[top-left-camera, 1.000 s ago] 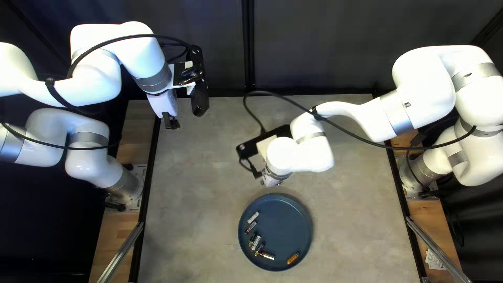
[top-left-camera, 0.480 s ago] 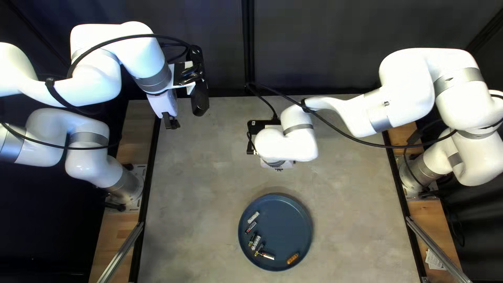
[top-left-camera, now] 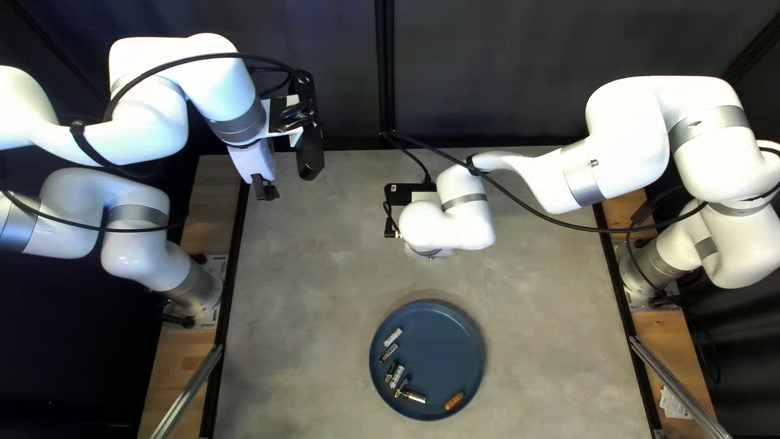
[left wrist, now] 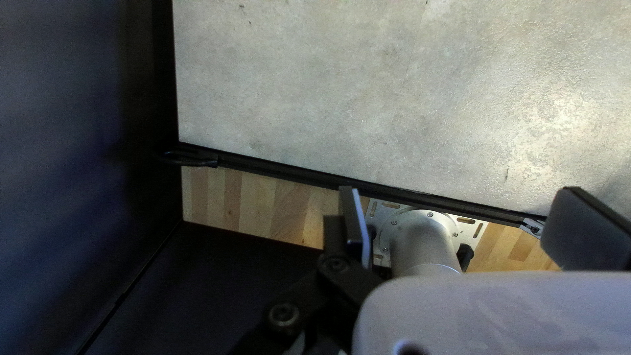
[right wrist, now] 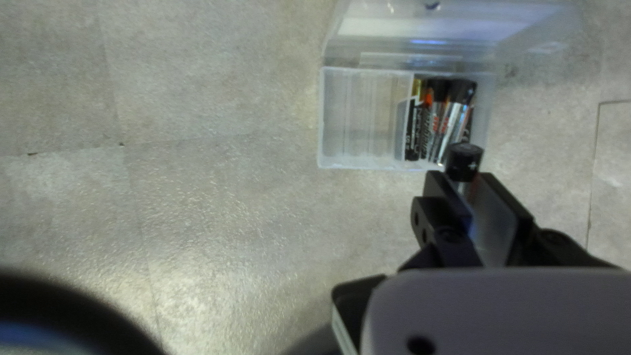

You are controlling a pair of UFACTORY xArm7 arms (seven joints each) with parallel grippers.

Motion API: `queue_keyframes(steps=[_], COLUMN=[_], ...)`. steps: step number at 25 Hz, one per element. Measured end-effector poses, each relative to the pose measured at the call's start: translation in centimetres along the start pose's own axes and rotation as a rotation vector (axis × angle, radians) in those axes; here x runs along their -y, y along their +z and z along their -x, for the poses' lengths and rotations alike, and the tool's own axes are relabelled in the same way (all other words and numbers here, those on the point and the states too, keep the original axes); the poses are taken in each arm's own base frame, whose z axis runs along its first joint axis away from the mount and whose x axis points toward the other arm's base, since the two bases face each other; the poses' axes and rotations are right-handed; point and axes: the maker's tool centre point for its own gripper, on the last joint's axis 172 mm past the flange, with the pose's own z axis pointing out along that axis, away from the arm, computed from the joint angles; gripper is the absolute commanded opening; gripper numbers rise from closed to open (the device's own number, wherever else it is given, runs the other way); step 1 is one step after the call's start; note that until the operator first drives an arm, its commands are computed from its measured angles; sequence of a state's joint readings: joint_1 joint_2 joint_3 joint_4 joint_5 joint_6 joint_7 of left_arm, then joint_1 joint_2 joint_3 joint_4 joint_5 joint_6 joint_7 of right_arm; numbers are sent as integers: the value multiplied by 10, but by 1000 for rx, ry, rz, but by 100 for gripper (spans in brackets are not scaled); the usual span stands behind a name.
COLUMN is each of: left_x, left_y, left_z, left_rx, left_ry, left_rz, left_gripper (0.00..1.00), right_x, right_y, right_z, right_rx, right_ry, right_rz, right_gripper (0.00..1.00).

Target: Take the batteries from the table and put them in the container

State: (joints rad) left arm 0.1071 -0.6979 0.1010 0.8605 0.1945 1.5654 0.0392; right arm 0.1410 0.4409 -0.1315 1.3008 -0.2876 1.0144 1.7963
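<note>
My right gripper (top-left-camera: 422, 253), mostly covered by its arm, hangs beyond the blue plate (top-left-camera: 443, 349). Several batteries lie at the plate's left side; an orange battery (top-left-camera: 454, 401) is apart from them. In the right wrist view that gripper (right wrist: 469, 192) grips a black-topped battery (right wrist: 464, 162), which sticks out past the fingertips beside the near wall of a clear lidded container (right wrist: 361, 118). One compartment holds several batteries (right wrist: 439, 121), the other none. My left gripper (top-left-camera: 264, 189) is raised near the table's far left corner; in the left wrist view the gripper (left wrist: 457, 223) stands open, holding nothing.
The container's raised transparent lid (right wrist: 440, 26) stands on its side away from my right gripper. A black rail (left wrist: 289, 172) runs along the table's left edge, beside my left arm's base (left wrist: 424, 243). Cables loop above both arms.
My right arm has drawn back toward the table's far edge, away from the plate, and its wrist has turned; in the last half second it barely moved. My left arm and the plate's batteries have not moved.
</note>
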Motion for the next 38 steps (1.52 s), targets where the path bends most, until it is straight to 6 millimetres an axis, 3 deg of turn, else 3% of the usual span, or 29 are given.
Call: queue_keyframes(steps=[24, 25, 26, 27, 28, 29, 32, 38], left_x=[0, 0, 0, 0, 0, 0, 0, 0], left_y=[0, 0, 0, 0, 0, 0, 0, 0], left_z=[0, 0, 0, 0, 0, 0, 0, 0], left_rx=[0, 0, 0, 0, 0, 0, 0, 0], left_ry=[0, 0, 0, 0, 0, 0, 0, 0], left_rz=[0, 0, 0, 0, 0, 0, 0, 0], left_gripper=[100, 100, 100, 100, 100, 100, 100, 100], right_x=[-1, -2, -2, -2, -2, -2, -2, 0], right_y=[17, 18, 18, 19, 19, 20, 21, 20], right_z=[-12, -13, -14, -15, -16, -16, -16, -14], right_rx=[-61, -63, -65, -67, -69, -71, -74, -75], right_ry=[-1, -1, 0, 1, 2, 3, 4, 4], right_rz=[31, 33, 34, 36, 38, 39, 43, 41], right_gripper=[0, 9, 26, 56, 66, 85, 100, 100])
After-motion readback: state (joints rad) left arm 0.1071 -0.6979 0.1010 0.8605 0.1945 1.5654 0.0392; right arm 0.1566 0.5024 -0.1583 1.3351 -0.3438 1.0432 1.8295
